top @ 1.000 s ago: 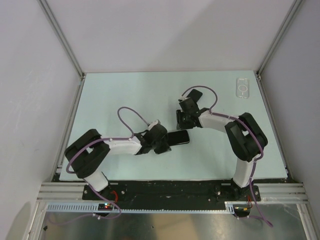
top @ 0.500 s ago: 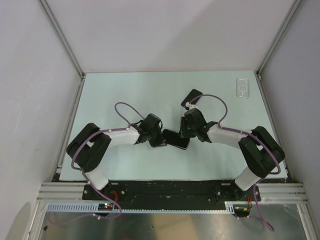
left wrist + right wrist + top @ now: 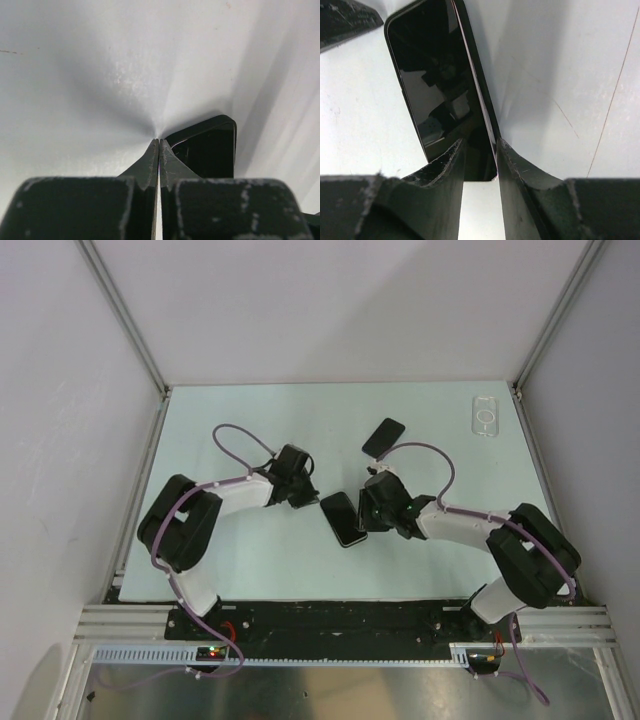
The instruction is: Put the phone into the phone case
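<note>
A black phone (image 3: 342,518) lies at the table's middle, its long side running near to far. My right gripper (image 3: 369,510) is at its right side. In the right wrist view the fingers (image 3: 512,165) straddle the phone's (image 3: 440,85) near corner, the right one against its edge: still part open. My left gripper (image 3: 303,490) is just left of the phone, apart from it and shut on nothing (image 3: 158,141). The phone's corner (image 3: 210,150) shows to its right. The clear phone case (image 3: 485,416) with a white ring lies at the far right corner.
A second black phone (image 3: 383,436) lies tilted behind the right gripper. White walls and aluminium posts (image 3: 130,320) close the table on three sides. The arm bases stand on a rail (image 3: 340,622) at the near edge.
The phone has turned from lying crosswise to nearly lengthwise. My left gripper has drawn back to the left, off the phone. My right gripper has come nearer and narrowed round the phone's end.
</note>
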Robot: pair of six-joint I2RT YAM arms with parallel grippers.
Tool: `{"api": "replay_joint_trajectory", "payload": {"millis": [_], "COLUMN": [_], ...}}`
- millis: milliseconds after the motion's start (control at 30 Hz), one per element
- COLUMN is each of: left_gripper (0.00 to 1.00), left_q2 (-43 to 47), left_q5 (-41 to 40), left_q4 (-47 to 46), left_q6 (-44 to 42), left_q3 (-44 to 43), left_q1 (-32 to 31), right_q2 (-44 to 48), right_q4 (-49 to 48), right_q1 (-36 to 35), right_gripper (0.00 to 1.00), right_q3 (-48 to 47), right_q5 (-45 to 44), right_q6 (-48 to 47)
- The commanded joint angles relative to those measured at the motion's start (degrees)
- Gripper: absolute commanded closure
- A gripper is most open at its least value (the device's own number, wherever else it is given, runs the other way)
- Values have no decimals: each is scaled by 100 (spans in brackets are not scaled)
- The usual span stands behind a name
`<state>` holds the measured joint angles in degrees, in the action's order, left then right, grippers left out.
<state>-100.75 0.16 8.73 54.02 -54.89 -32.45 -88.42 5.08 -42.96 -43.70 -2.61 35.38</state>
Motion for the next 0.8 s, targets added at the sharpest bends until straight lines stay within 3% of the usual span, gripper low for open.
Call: {"api": "replay_joint_trajectory", "payload": {"millis": [0,467,767], "left_gripper": [98,98,98], "left_q2": [75,1127,1073], "left_q5": [-75,61,245], "left_q4": [-50,-128,-441], "left_q6": [-272,-2,264], "left_q3": [-186,659,851], "left_q1": [8,-798,-1200], "right_q2": [410,415,250], "right_q4": [532,663,696], "right_q1": [-16,-185,-211], "right_gripper": [64,72,80], "right_q3": [123,122,50], "right_q5": [286,-21,-190], "right_q6": [93,-199,-265]}}
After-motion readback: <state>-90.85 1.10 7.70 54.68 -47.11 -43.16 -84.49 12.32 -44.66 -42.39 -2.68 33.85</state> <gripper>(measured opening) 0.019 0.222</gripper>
